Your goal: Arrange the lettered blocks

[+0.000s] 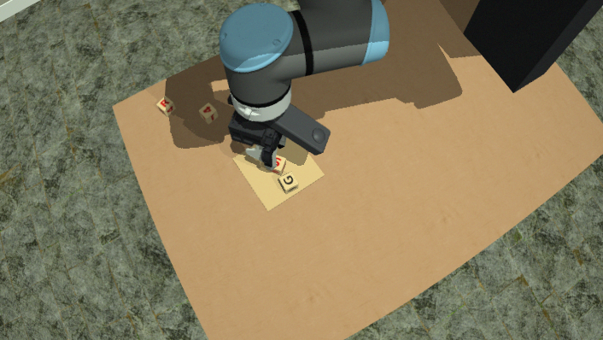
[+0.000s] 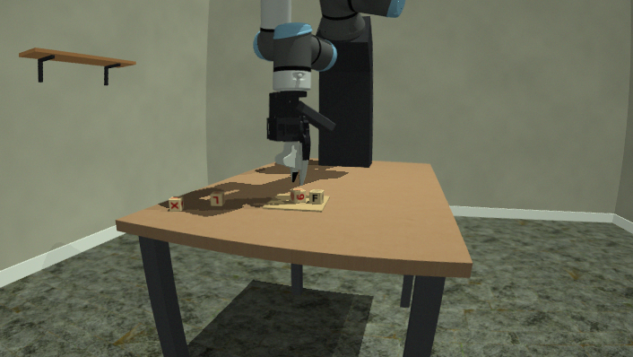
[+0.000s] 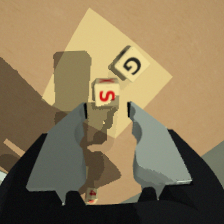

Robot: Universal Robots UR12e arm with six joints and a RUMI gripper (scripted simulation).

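Note:
A pale mat (image 1: pixel 265 194) (image 2: pixel 314 207) (image 3: pixel 82 37) lies on the wooden table (image 1: pixel 406 192) (image 2: pixel 385 224). Two blocks sit on it close together: one with a red S on top (image 1: pixel 280 164) (image 2: pixel 298 195) (image 3: pixel 105 93) and one with a black G on top (image 1: pixel 289 181) (image 2: pixel 316 196) (image 3: pixel 129 65). My gripper (image 1: pixel 266 161) (image 2: pixel 298 179) (image 3: pixel 107 103) hangs a little above the S block, fingers apart and empty. Off the mat at the table's far left corner lie a block with a red R on top (image 1: pixel 166 105) (image 2: pixel 176 204) and one with a red 4 on top (image 1: pixel 208 113) (image 2: pixel 217 198).
The arm's black pedestal (image 1: pixel 529 38) (image 2: pixel 345 112) stands at the back of the table. The arm's shadow covers the area around the R and 4 blocks. A wall shelf (image 2: pixel 76 57) hangs far off to the left.

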